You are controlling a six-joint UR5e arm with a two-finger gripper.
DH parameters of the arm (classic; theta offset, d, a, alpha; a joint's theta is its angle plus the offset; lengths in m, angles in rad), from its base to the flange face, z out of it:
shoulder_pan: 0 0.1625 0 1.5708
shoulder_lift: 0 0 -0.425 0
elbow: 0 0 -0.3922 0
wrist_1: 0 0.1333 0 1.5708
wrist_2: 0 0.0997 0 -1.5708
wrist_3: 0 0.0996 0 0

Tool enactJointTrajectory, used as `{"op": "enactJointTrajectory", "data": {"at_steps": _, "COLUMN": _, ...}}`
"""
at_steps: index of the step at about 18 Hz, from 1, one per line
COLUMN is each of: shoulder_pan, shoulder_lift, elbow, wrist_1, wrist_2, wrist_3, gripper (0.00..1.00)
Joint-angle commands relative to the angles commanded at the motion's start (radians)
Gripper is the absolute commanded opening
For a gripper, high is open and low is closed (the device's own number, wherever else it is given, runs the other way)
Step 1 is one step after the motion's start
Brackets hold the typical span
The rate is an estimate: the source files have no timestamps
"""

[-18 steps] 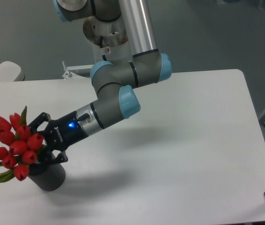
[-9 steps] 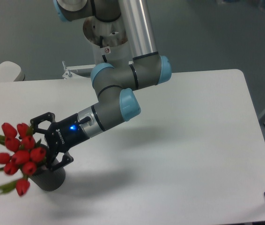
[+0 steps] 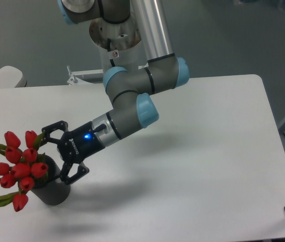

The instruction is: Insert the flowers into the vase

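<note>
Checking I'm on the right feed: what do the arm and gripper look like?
The arm is silver-grey tubing with grey joint housings and light blue end caps. The gripper is black with two angular open-frame fingers, small white lettering on its body and a lit blue indicator light near the wrist. No loose cables are visible.

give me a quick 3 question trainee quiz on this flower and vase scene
1. True or false: the flowers lie flat on the table, away from the vase.
2. The gripper is: A) shut on the stems, B) open beside the bunch, C) out of view.
3. Fill in: the bunch leans toward the picture's ____ side.

Key
1. False: the stems go down into the vase mouth, the buds hanging over its rim.
2. B: its jaws are spread, holding nothing.
3. Left.
</note>
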Motion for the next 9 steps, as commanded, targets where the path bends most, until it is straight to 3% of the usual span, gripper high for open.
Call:
{"op": "enactJointTrajectory", "data": {"at_steps": 3, "shoulder_pan": 0.037, "shoulder_lift": 0.017, "elbow": -0.028, "wrist_1": -0.003, "wrist_2": 0.0, "wrist_3": 0.066, "gripper": 1.0}}
{"op": "enactJointTrajectory", "data": {"at_steps": 9, "shoulder_pan": 0.097, "shoulder_lift": 0.057, "elbow": -0.035, "wrist_1": -0.005, "wrist_2": 0.002, "wrist_3": 0.072, "gripper": 1.0}}
